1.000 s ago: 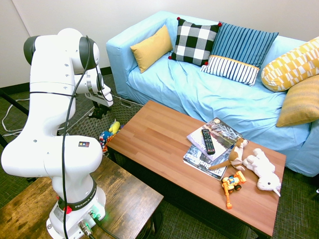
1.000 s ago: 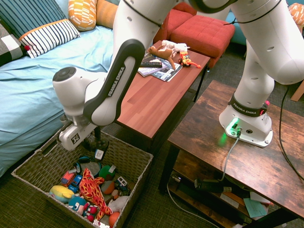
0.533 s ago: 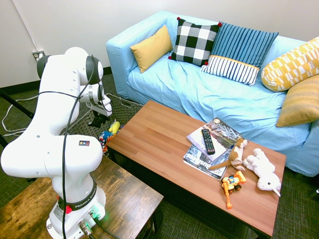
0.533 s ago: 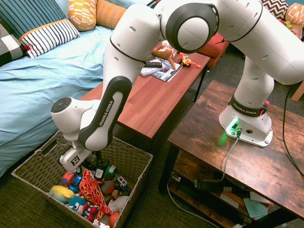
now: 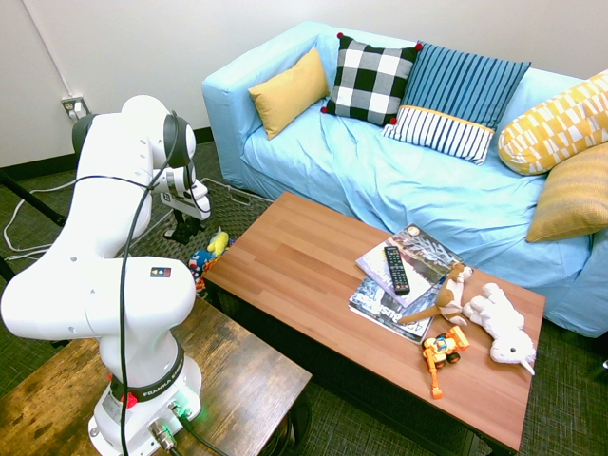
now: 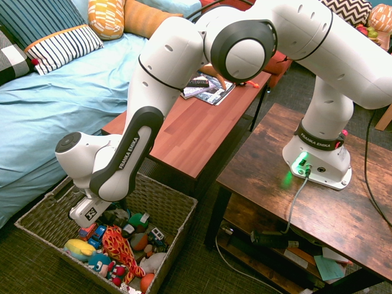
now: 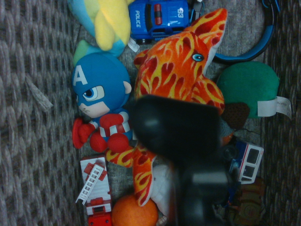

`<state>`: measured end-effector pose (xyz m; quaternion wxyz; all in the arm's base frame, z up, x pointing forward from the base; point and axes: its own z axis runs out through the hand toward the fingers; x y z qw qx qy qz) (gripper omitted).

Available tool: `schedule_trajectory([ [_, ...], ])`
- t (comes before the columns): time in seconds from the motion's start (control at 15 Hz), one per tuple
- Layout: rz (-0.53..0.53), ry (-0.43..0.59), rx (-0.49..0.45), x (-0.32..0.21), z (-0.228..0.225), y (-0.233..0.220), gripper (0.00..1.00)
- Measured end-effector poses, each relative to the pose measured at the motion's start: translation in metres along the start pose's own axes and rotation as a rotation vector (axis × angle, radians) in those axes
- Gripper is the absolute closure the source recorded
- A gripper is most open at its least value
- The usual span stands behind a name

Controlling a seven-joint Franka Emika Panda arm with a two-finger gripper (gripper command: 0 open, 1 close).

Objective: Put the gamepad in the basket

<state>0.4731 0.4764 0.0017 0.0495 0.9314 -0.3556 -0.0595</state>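
Observation:
The basket (image 6: 166, 203) is a large woven grey-brown one on the floor between the sofa and the coffee table, and it is full of toys. My gripper (image 6: 115, 214) reaches down inside it, near its far side, just above the toys. The gamepad (image 7: 176, 141) fills the middle of the wrist view as a big blurred black shape. In the second exterior view it is only a dark lump (image 6: 120, 217) under the hand. The gripper looks shut on it. In the first exterior view the gripper (image 5: 183, 231) hangs low beside the table's end.
Under the gripper lie a flame-patterned plush (image 7: 178, 70), a blue hero doll (image 7: 99, 94), a police car (image 7: 157, 19) and a green beanbag (image 7: 247, 87). The coffee table (image 6: 184, 131) stands right beside the basket. A slim black remote (image 5: 396, 269) lies on magazines on it.
The arm has swung down and lowered the gripper with the black gamepad from above the basket's rim to just over the toys inside.

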Motion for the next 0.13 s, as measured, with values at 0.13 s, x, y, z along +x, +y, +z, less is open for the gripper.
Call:
schedule_trajectory([
  [0.13,-0.003,-0.004,-0.003,0.0035,-0.0031,-0.0016,0.00],
])
